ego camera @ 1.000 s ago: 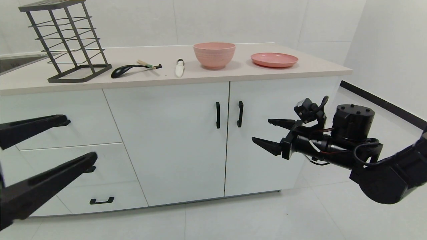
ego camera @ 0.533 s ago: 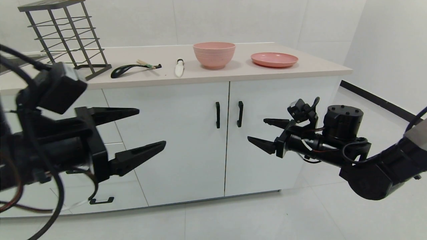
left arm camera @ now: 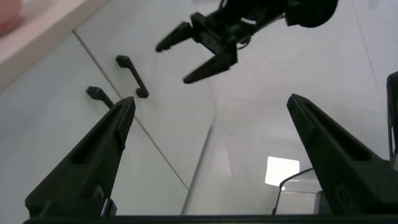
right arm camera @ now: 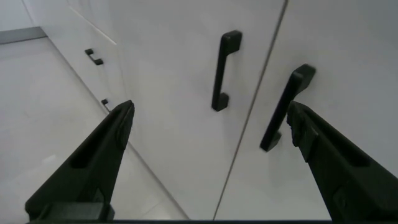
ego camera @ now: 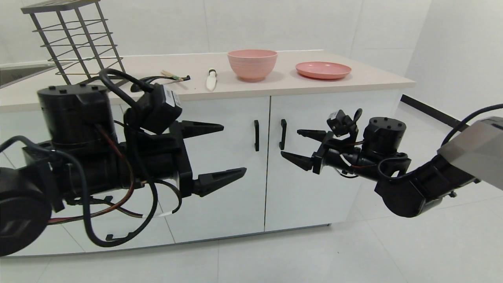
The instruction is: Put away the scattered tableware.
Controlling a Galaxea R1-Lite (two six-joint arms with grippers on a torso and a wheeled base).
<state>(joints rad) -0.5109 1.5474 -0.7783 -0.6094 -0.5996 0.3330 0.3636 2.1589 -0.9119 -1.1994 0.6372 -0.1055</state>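
Note:
On the countertop (ego camera: 361,80) lie a pink bowl (ego camera: 252,64), a pink plate (ego camera: 323,70), a white knife (ego camera: 211,80), chopsticks (ego camera: 172,74) and a black spoon partly hidden behind my left arm. My left gripper (ego camera: 232,150) stands open in front of the left cabinet door, empty. My right gripper (ego camera: 295,146) is open too, level with the two black door handles (ego camera: 256,135) and close to the right one (ego camera: 282,134). The right wrist view has both handles (right arm camera: 225,70) close ahead. In the left wrist view the right gripper (left arm camera: 177,61) hangs near the handles (left arm camera: 132,76).
A black wire rack (ego camera: 74,39) stands at the counter's left, next to a sink (ego camera: 23,70). Drawers with black pulls (ego camera: 118,237) sit left of the doors. White tiled floor (ego camera: 314,255) lies below and to the right.
My left arm has swung in from the left edge to the front of the cabinet. My right gripper has moved left and slightly up toward the door handles.

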